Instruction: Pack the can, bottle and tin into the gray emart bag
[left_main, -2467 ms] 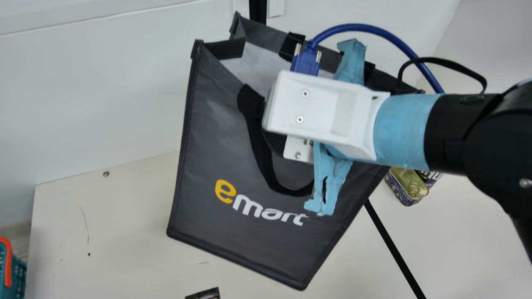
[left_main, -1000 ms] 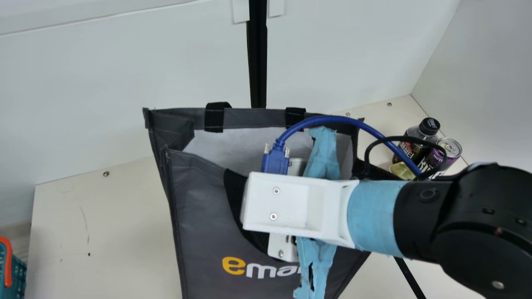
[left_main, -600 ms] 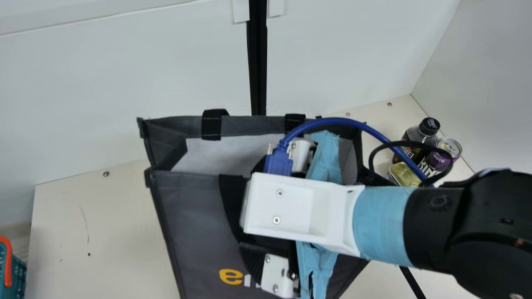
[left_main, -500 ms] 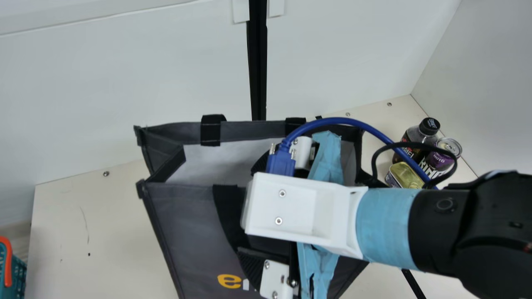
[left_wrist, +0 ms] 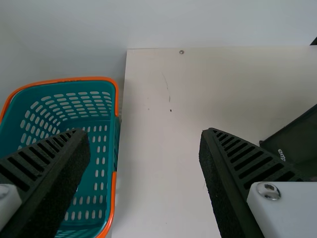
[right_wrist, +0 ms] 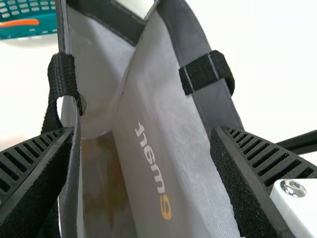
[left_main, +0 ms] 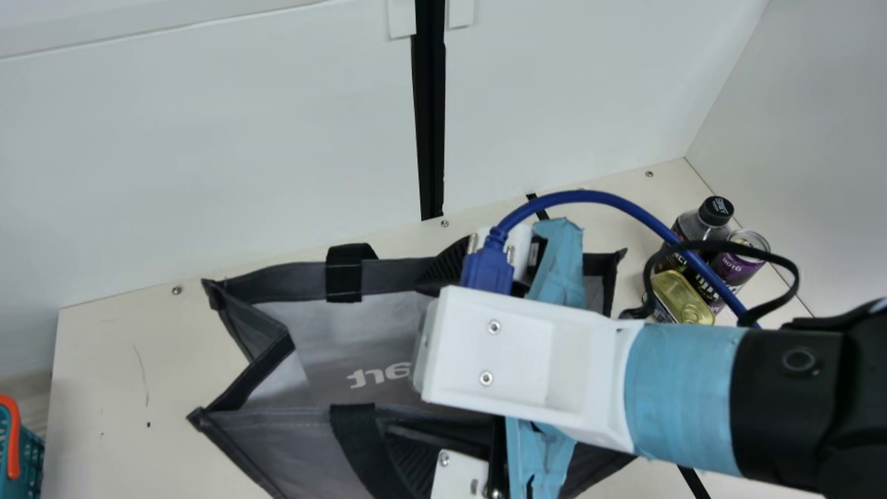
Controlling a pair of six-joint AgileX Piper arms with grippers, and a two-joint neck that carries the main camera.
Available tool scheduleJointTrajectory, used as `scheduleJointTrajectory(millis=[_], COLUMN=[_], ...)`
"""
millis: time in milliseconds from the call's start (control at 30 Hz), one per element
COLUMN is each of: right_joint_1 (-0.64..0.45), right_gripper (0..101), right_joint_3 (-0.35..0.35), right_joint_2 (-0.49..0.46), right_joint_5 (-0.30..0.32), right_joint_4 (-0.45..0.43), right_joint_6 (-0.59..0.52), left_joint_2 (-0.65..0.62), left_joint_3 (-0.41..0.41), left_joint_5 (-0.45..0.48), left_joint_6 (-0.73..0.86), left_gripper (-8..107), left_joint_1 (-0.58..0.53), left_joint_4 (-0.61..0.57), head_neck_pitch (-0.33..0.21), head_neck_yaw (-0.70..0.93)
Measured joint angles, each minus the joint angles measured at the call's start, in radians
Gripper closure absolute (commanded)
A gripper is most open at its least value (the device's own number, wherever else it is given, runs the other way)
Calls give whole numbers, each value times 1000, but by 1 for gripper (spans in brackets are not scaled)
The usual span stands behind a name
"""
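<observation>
gray emart bag (left_main: pixel 291 443), gaping open, right end effector (left_main: pixel 421 357) spread across it

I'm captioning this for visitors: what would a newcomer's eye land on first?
First, the gaping gray emart bag at lower centre of the main view, beneath the right arm. Then the bottle, can and tin clustered at right, and the teal, orange-rimmed basket at far left.

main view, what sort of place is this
Probably a robotics test bench: a cabled robot arm works over a cream table backed by white panels, with a shopping bag as practice material.
</observation>
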Motion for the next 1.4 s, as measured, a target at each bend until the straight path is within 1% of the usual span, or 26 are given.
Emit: scheduleJointTrajectory(millis=[400,700,1000,1400], right_joint_1=[2,-39,-139,-328], right_gripper=[11,11,11,11], right_joint_3=[-60,-119,-181,-237], right_joint_2=[-9,-9,4,26], right_joint_5=[1,0,0,0], right_joint_4=[14,8,-12,-9], right_joint_6=[36,46,64,92], left_joint_2=[0,0,0,0], left_joint_3=[0,0,0,0], left_joint_5=[0,0,0,0], left_joint_6=[0,0,0,0], left_gripper=[9,9,9,9], left_joint_1=[0,0,0,0], left_joint_4=[0,0,0,0], head_neck_pitch=[0,0,0,0], head_neck_yaw=[0,0,0,0])
